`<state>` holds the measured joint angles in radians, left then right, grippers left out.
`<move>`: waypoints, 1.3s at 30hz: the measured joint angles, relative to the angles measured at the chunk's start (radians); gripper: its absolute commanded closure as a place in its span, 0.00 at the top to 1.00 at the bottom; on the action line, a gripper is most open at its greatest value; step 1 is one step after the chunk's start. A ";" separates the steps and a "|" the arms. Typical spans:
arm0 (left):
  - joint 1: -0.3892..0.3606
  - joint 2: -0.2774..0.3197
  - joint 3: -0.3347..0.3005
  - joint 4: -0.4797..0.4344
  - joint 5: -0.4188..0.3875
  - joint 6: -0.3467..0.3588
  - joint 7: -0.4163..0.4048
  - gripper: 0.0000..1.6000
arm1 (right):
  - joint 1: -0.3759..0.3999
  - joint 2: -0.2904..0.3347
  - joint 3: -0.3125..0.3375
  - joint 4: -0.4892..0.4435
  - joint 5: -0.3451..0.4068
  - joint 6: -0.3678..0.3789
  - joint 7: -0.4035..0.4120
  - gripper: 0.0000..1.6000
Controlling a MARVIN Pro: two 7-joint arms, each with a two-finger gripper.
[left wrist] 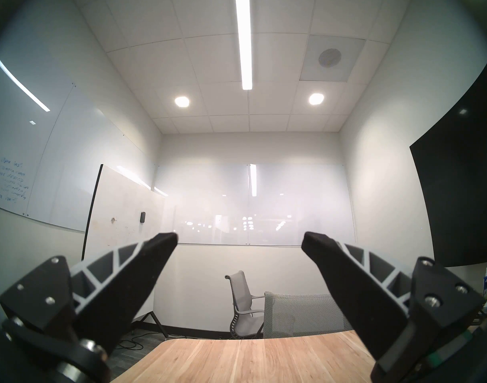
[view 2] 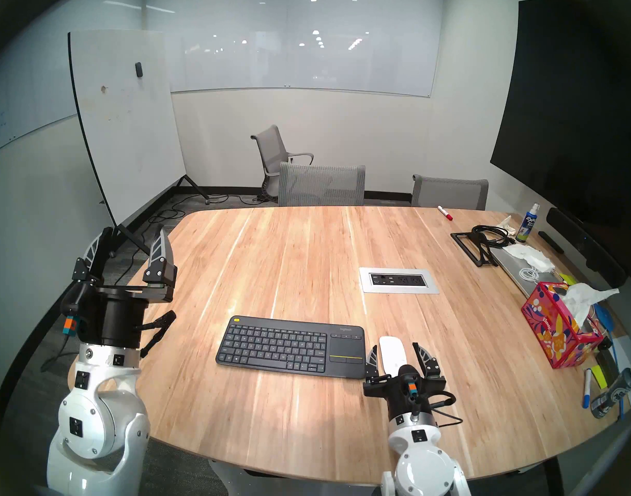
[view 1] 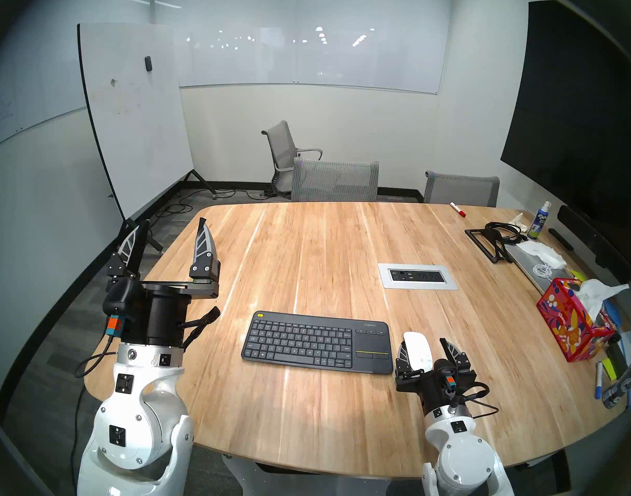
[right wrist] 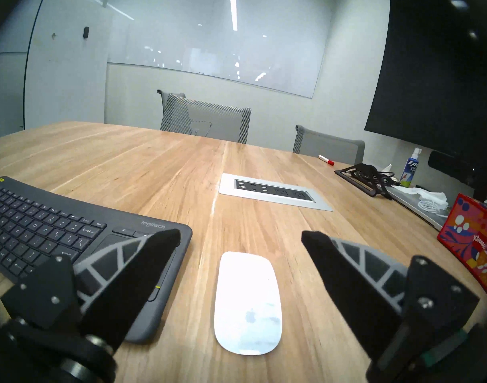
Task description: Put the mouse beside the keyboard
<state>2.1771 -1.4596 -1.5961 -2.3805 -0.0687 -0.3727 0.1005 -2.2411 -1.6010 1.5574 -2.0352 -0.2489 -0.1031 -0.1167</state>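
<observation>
Right wrist view shows the mouse (right wrist: 247, 302) lying flat on the wooden table (right wrist: 159, 164) between the spread fingers of the right gripper (right wrist: 241, 236), neither finger touching it, with the keyboard (right wrist: 51, 236) just to its left, touchpad end nearest. From the head camera, the mouse (view 1: 417, 350) sits just beside the keyboard's (view 1: 317, 341) right end, near the table's near-right edge. Left gripper (view 1: 170, 230) hangs above the table's left edge, fingers spread wide and pointing up, holding nothing.
</observation>
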 measured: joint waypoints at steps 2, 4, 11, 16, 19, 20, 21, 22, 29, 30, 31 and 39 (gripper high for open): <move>0.000 0.000 0.000 0.000 0.000 0.000 0.000 1.00 | 0.010 0.004 -0.006 0.017 -0.009 -0.039 -0.026 1.00; 0.000 0.000 0.000 0.000 0.000 0.000 0.000 1.00 | 0.016 0.006 -0.010 0.024 -0.013 -0.059 -0.040 1.00; 0.000 0.000 0.000 0.000 0.000 0.000 0.000 1.00 | 0.036 0.021 -0.021 0.033 -0.017 -0.160 -0.090 1.00; 0.000 0.000 0.000 0.000 0.000 0.000 0.000 1.00 | 0.040 0.037 -0.021 0.028 -0.003 -0.239 -0.114 1.00; 0.000 0.000 0.000 0.000 0.000 0.000 0.000 1.00 | 0.035 0.049 -0.014 0.018 0.009 -0.287 -0.124 1.00; 0.000 0.000 0.000 0.000 0.000 0.000 0.000 1.00 | 0.031 0.054 -0.011 0.015 0.013 -0.303 -0.126 1.00; 0.000 0.000 0.000 0.000 0.000 0.000 0.000 1.00 | 0.026 0.060 -0.006 0.011 0.017 -0.322 -0.128 1.00; 0.000 0.000 0.000 0.000 0.000 0.000 0.000 1.00 | 0.022 0.065 -0.003 0.009 0.021 -0.336 -0.129 1.00; 0.000 0.000 0.000 0.000 0.000 0.000 0.000 1.00 | -0.028 0.101 0.021 -0.009 0.038 -0.441 -0.122 1.00; 0.000 0.000 0.000 0.000 0.000 0.000 0.000 1.00 | -0.040 0.109 0.024 -0.014 0.040 -0.456 -0.115 1.00; 0.000 0.000 0.000 0.000 0.000 0.000 0.000 1.00 | -0.045 0.113 0.025 -0.016 0.041 -0.461 -0.111 1.00; 0.000 0.000 0.000 0.000 0.000 0.000 0.000 1.00 | -0.056 0.147 0.037 -0.023 0.057 -0.483 -0.071 1.00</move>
<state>2.1771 -1.4596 -1.5961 -2.3805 -0.0687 -0.3727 0.1005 -2.2974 -1.4536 1.5941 -2.0579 -0.1918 -0.5864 -0.1877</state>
